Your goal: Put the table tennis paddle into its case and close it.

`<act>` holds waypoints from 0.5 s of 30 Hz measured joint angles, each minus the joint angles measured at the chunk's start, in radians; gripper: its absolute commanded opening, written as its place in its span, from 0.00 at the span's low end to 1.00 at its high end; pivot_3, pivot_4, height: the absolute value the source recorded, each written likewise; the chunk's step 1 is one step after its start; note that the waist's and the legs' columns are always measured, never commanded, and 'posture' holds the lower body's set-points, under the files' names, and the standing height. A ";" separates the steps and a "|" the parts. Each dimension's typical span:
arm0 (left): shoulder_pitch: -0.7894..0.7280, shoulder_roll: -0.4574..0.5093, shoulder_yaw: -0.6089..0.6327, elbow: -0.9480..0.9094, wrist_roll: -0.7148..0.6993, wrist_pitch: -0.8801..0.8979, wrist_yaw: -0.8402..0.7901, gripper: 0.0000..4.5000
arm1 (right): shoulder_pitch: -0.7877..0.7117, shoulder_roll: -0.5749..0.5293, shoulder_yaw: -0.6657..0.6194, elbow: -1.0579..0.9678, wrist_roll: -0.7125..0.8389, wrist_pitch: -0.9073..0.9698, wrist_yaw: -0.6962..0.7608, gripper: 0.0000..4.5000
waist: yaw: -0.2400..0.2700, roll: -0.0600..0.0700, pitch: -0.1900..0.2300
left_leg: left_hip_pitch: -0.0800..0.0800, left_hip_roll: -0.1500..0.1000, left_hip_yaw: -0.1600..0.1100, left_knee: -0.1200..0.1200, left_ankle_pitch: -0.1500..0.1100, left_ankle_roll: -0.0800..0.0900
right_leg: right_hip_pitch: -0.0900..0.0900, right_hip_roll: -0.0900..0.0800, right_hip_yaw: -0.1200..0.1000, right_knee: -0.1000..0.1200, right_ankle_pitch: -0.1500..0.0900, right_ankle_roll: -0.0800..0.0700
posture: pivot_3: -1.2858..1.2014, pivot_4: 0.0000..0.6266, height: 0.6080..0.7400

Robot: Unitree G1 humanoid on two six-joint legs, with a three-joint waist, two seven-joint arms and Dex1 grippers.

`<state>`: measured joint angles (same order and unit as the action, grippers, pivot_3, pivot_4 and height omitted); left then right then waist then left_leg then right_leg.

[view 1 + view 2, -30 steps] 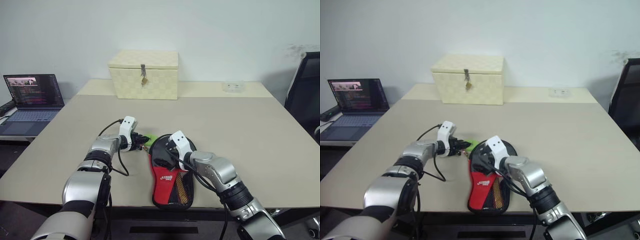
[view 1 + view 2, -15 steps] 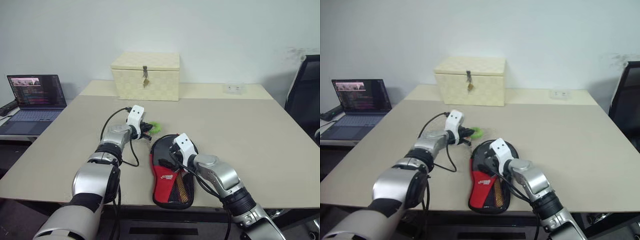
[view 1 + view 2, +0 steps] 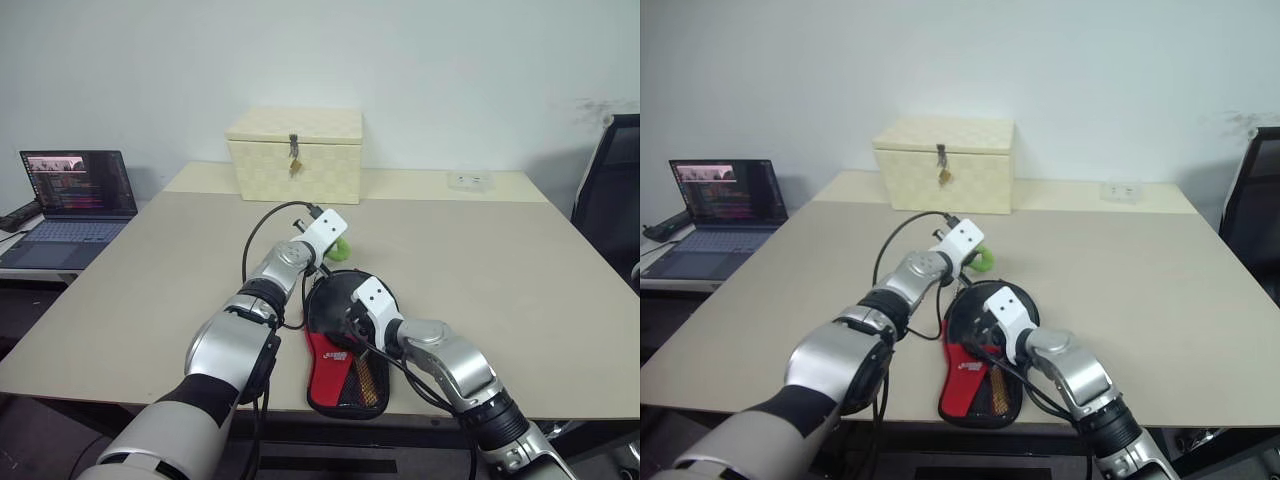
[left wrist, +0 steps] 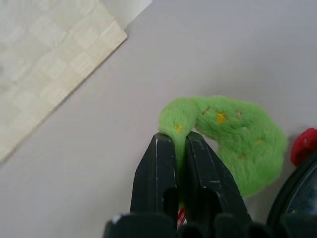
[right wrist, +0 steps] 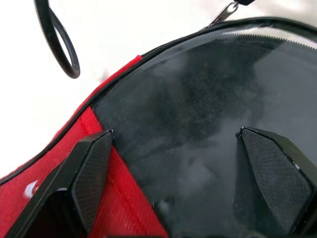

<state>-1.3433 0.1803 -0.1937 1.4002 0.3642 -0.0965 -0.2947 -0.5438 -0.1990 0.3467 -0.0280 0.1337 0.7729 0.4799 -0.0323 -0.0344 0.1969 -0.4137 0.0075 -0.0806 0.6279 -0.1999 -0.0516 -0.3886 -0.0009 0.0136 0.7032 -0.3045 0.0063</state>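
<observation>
Pinching the fuzzy green zip pull (image 4: 233, 134) between my left fingers (image 4: 157, 171), black-and-red soft paddle-shaped case (image 3: 345, 360) lying on the beige worktop (image 3: 500, 260), my right fingers (image 5: 94, 171) spread wide just over its black face.

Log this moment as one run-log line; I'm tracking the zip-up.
left gripper: shut on green pull | right gripper: open, over case | case: on table | zip: closure state unclear

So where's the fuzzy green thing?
The green pull is pinched in the left gripper, just past the case's round end, in front of the cream box.
</observation>
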 measured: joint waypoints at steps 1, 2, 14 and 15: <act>-0.007 -0.005 -0.017 0.002 0.020 -0.009 0.009 0.00 | 0.003 -0.003 0.000 -0.004 0.000 0.000 0.000 1.00 | 0.001 0.000 0.000 | 0.000 0.000 0.000 0.000 0.000 0.000 | 0.000 0.000 0.000 0.000 0.000 0.000 | 0.52 0.24 1.00; -0.013 -0.010 -0.033 0.004 0.041 -0.021 0.019 0.00 | 0.005 -0.005 0.000 -0.006 0.000 0.000 0.000 1.00 | 0.001 0.000 0.000 | 0.000 0.000 0.000 0.000 0.000 0.000 | 0.000 0.000 0.000 0.000 0.000 0.000 | 0.52 0.24 1.00; -0.066 -0.092 -0.232 0.031 0.276 -0.188 0.114 0.00 | 0.055 -0.010 0.000 -0.067 -0.022 0.000 -0.004 1.00 | 0.006 0.000 0.000 | -0.001 -0.001 0.000 0.000 0.000 0.000 | 0.001 -0.002 0.000 -0.003 -0.001 0.003 | 0.52 0.24 1.00; -0.068 -0.103 -0.241 0.032 0.288 -0.210 0.119 0.00 | 0.059 -0.010 0.000 -0.071 -0.024 0.000 -0.004 1.00 | 0.006 0.000 0.000 | -0.001 -0.001 0.000 -0.001 0.000 0.000 | 0.001 -0.002 0.000 -0.003 -0.001 0.003 | 0.52 0.24 1.00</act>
<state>-1.4113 0.0776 -0.4346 1.4318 0.6523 -0.3067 -0.1753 -0.4852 -0.2085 0.3466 -0.0994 0.1098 0.7730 0.4757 -0.0268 -0.0343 0.1965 -0.4148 0.0063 -0.0804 0.6272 -0.1999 -0.0516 -0.3879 -0.0027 0.0138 0.7002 -0.3054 0.0098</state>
